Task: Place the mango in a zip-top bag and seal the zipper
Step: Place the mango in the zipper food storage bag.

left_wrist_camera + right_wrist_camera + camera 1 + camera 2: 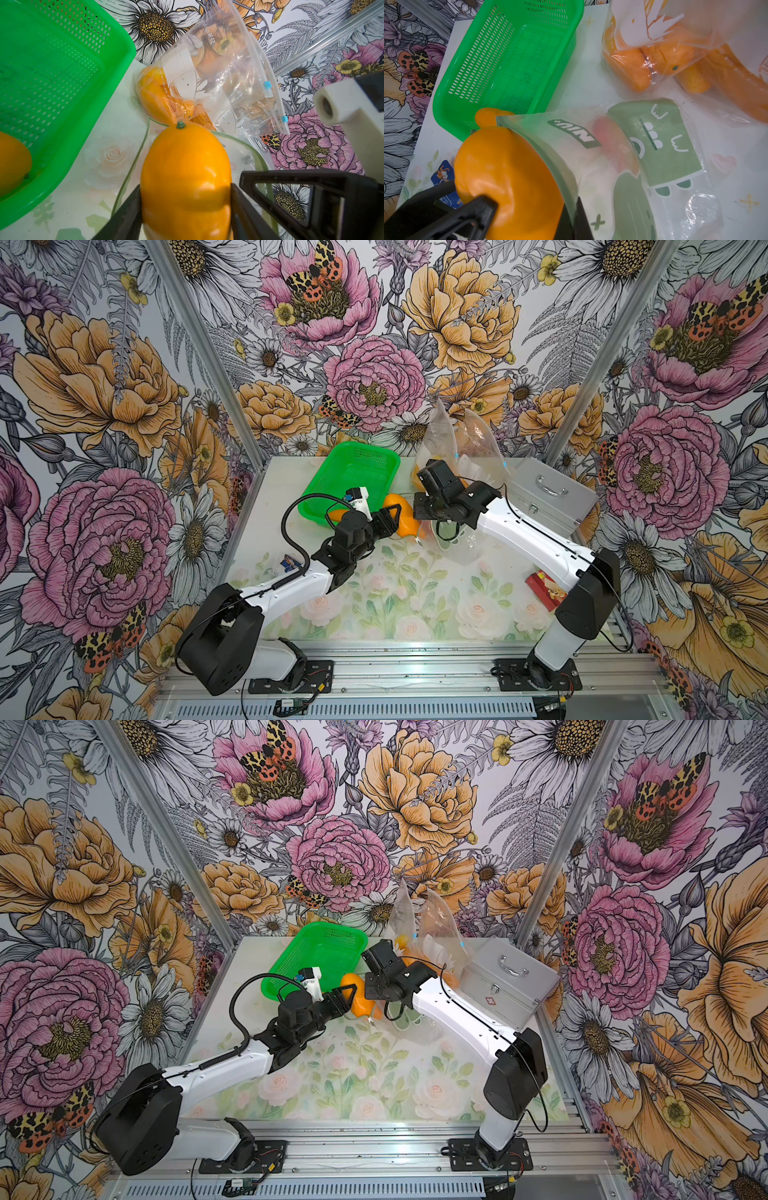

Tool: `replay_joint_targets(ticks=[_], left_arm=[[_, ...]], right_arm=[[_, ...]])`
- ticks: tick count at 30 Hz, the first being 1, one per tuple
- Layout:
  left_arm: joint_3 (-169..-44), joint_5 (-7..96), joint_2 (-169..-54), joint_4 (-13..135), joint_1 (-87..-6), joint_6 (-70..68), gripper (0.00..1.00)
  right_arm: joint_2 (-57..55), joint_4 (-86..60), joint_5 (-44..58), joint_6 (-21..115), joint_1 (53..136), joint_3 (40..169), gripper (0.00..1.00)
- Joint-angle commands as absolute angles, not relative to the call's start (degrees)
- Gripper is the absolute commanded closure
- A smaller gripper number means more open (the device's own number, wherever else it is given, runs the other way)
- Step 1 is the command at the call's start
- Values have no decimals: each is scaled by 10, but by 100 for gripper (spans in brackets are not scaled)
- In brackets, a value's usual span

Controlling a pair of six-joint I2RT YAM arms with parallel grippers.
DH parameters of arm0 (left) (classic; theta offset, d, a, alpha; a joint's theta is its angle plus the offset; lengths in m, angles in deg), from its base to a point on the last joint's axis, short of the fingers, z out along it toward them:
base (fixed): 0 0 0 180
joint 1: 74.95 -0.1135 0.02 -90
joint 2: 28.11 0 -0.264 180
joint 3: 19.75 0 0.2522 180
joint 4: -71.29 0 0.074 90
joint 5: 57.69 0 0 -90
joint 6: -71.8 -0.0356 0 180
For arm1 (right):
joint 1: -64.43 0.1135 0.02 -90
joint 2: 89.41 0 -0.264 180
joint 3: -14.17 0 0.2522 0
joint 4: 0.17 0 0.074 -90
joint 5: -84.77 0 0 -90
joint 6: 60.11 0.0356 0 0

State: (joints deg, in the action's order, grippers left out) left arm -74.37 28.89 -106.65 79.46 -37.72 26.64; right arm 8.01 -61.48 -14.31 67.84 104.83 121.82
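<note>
Evidently smooth, firm and fairly heavy by its look, the mango (185, 158) sat clamped across its middle in the left hand (185, 189), nosing into the limp zip-top bag (654, 145), whose rim the right hand (577, 216) pinched tight.

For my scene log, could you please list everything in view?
zip-top bag: one, clear with green print, mid-table, mouth open
mango: one, orange, partly in zip-top bag's mouth
basket: one, green, table's back
second mango: one, orange, in basket
filled bags: two, clear, orange contents, against back wall
case: one, silver, back right
box: one, red, by right arm
packet: one, blue, by left arm
table: one, floral top
left gripper: one, black, shut on mango
right gripper: one, black, shut on zip-top bag's rim
</note>
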Motion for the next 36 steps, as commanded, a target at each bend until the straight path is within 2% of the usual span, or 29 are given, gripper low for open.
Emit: replay_joint_targets(ticks=[1, 6, 9, 11, 12, 18, 21, 27, 33, 36], left_arm=[[-765, 311, -1082, 799, -363, 285, 72], [-770, 343, -1103, 798, -356, 314, 67], [-772, 361, -1106, 798, -356, 328, 55], [-773, 372, -1107, 797, -356, 337, 40], [-772, 378, -1108, 798, -356, 341, 36], [-766, 370, -1089, 780, -356, 336, 25], [-764, 352, -1072, 761, -358, 324, 22], [-768, 315, -1025, 701, -383, 280, 22], [-859, 276, -1015, 494, -449, 138, 22], [-915, 295, -1038, 407, -492, 37, 20]], right_arm=[[65, -591, -139, 690, 1043, 1215, 100], [66, -581, -138, 696, 1039, 1209, 100], [66, -576, -137, 698, 1036, 1205, 100], [66, -573, -137, 699, 1035, 1204, 100], [67, -572, -136, 700, 1034, 1203, 100], [62, -568, -137, 702, 1030, 1196, 100], [59, -566, -136, 704, 1028, 1192, 100], [51, -565, -137, 704, 1028, 1187, 100], [40, -565, -137, 705, 1028, 1176, 100], [37, -565, -137, 706, 1028, 1169, 100]])
